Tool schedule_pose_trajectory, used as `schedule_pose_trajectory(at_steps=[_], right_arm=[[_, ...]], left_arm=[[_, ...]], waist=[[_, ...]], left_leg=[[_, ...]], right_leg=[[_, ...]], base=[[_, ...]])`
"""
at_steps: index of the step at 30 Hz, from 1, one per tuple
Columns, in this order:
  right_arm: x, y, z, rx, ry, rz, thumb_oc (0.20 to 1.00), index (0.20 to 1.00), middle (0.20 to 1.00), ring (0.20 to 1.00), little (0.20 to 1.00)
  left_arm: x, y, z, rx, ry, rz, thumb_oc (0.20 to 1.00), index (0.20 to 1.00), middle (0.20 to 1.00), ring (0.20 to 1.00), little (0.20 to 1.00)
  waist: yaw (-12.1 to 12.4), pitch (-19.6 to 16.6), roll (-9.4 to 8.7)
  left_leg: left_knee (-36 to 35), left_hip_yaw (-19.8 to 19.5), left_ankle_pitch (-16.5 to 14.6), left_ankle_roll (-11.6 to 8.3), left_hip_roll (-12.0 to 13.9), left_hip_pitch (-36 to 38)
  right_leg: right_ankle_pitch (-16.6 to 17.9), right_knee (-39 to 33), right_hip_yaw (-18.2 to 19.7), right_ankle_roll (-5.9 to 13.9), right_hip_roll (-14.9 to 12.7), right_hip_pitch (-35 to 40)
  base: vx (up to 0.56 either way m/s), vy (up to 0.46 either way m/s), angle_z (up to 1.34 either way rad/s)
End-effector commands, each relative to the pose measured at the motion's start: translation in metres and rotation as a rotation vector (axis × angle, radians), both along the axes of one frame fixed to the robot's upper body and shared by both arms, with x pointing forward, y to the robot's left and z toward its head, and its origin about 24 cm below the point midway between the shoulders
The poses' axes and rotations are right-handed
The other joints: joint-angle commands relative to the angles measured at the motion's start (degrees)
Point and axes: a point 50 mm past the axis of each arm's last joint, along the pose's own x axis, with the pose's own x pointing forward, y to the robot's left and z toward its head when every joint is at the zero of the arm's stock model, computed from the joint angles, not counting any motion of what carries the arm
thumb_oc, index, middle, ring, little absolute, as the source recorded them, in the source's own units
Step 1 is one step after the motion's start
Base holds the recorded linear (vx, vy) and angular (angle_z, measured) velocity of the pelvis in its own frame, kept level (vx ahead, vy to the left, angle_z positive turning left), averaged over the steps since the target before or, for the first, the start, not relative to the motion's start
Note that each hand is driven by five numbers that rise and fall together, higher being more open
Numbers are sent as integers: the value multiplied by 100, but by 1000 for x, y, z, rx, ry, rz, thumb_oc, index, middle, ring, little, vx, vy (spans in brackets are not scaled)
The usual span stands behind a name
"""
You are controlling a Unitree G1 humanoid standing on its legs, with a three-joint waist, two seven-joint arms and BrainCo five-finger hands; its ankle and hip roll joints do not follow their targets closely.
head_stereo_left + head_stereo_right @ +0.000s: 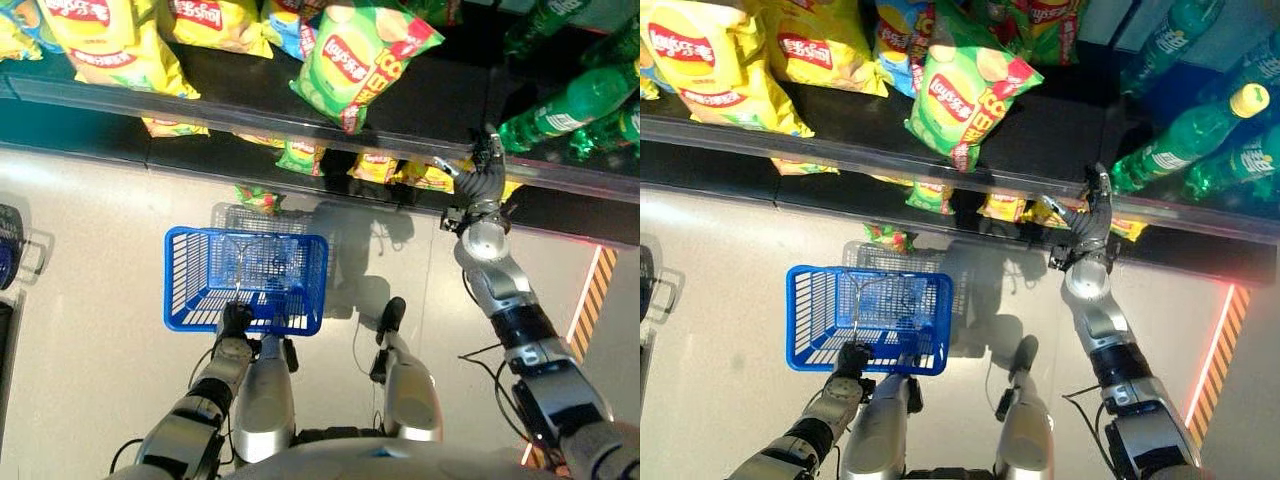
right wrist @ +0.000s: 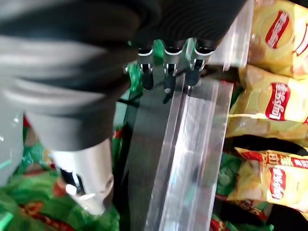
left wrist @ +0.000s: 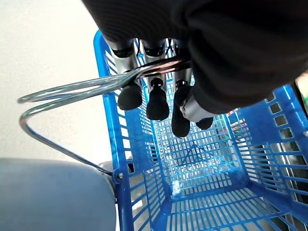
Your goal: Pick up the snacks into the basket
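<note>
The snacks are all on the shelf for now, except one small bag on the floor. A green chip bag point(image 1: 358, 62) leans over the front edge of the upper shelf point(image 1: 420, 105), with yellow chip bags point(image 1: 110, 45) in a row to its left and more small bags point(image 1: 375, 165) tucked on the level below. Green bottles point(image 1: 570, 110) lie at the right end of the shelf.

The blue basket point(image 1: 190, 290) hangs low over the floor point(image 1: 90, 210), and through its mesh bottom nothing shows inside, so no snack has been collected yet. The left robot hand point(image 3: 159, 98) has its fingers curled round the basket's metal wire handle point(image 3: 72, 91), carrying it.

The right robot hand point(image 1: 482, 182) is raised to the shelf's clear front rail point(image 2: 202, 144), fingers extended and relaxed, holding nothing; it sits to the right of the green bag, near the bottles.

By my reading the task is at its very start: the reach is under way, while grasping a bag, bringing it over and dropping it into the basket all remain.
</note>
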Motion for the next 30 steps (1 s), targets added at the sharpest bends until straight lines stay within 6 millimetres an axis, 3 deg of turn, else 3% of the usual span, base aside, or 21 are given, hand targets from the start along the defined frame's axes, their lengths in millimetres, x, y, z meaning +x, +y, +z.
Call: schedule_pose_trajectory(at_steps=[1,9,15,22,30], right_arm=[[9,-12,35,53,-114,-3,1000,1000,1000,1000,1000],[7,-35,40,137,-147,-89,1000,1000,1000,1000,1000],[-17,-44,17,187,-162,-116,1000,1000,1000,1000,1000],[-53,-51,-19,240,-122,-126,1000,1000,1000,1000,1000],[-74,-61,-31,165,-65,-117,1000,1000,1000,1000,1000]], left_arm=[[-40,3,-26,6,154,50,200,200,200,200,200],[-37,5,-24,-20,134,91,200,200,200,200,200],[-39,10,-24,-14,135,122,200,200,200,200,200],[-39,17,-22,-3,133,122,200,200,200,200,200],[-37,18,-21,3,133,96,200,200,200,200,200]], waist=[[179,206,-51],[247,203,-60],[186,160,-134],[-68,159,-158],[-316,95,-108]], left_leg=[[395,-229,-406,252,-222,-340],[657,-337,-517,276,-251,-557],[499,-316,-480,269,-237,-457],[444,-193,-471,242,-207,-329],[497,-94,-471,201,-163,-305]], right_leg=[[184,768,217,25,-200,-619],[113,976,146,27,-280,-720],[109,850,108,23,-237,-636],[105,761,211,5,-166,-609],[116,709,364,-17,-91,-665]], base=[[-11,11,5],[11,13,11],[24,7,5],[0,4,-3],[-21,-7,-13]])
